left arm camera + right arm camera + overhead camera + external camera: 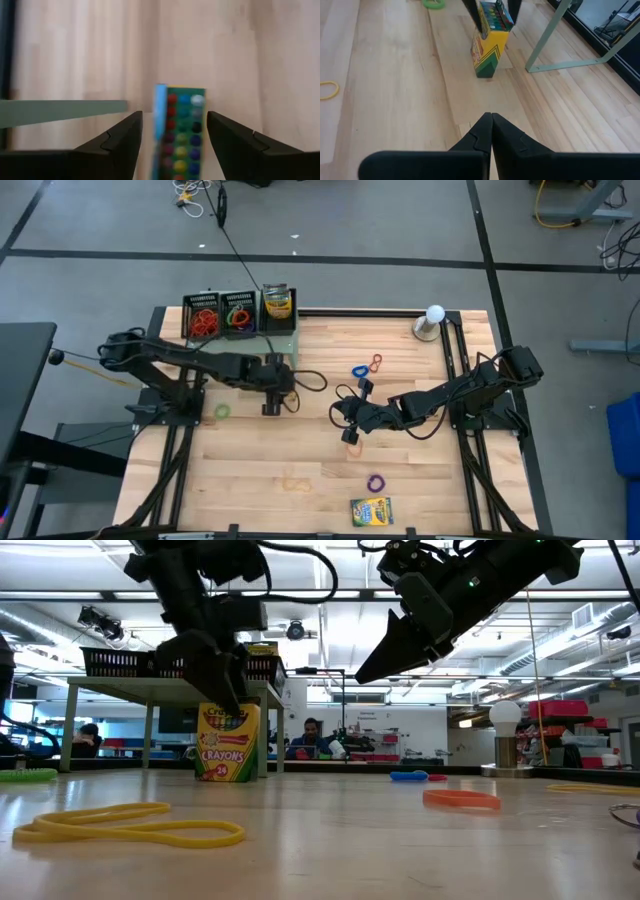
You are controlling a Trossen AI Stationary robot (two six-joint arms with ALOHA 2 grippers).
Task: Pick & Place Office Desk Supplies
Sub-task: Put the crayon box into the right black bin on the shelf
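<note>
My left end effector [172, 137] hung over the upright crayon box [229, 742], fingers spread to either side of its top and not yet pressing it. The box stood on the bench [420, 470] left of centre in the high view, just beside the leg of the green stand [283, 338].

My main worry was tipping: the box was tall and narrow, and if one finger met it before the other, I judged it would topple or skid toward the stand leg. In the left wrist view the box sat slightly nearer one finger, which made that likelier. Coming down too far could also crush the cardboard flap.

The right end effector [491, 131], fingers pressed together and holding nothing, hovered right of centre in the high view, pointing at the box. A careless move there could bring the arms together.

A second box [371, 511] lay at the bottom edge, and bands such as the yellow one [128, 824] were scattered about. Three trays [238, 313] sat on the stand at upper left.
</note>
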